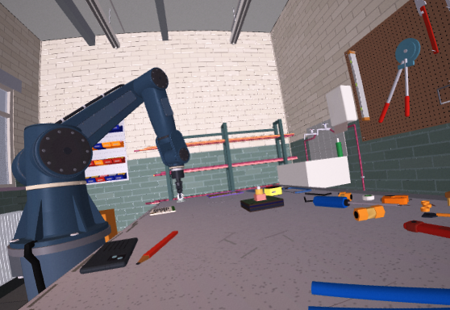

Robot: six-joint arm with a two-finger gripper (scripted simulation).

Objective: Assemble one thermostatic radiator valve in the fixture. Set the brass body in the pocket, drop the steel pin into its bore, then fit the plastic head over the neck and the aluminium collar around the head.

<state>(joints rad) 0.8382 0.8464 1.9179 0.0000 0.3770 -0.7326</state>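
At the far middle of the bench the dark fixture [262,204] holds the brass body with the pink plastic head [259,195] on its neck. The steel pin is hidden inside. To its left, near the bench's far left edge, my gripper [180,196] reaches down to the bench top and is closed on the aluminium collar [180,197], a small silvery ring that rests on the surface. The arm comes down from the blue base on the left.
A white sink [314,171] stands behind the fixture. A yellow box sits just behind the fixture. A blue cylinder [331,201], orange fittings and a red pipe wrench [437,231] lie to the right. A red pencil [157,247] and black phone lie near the base.
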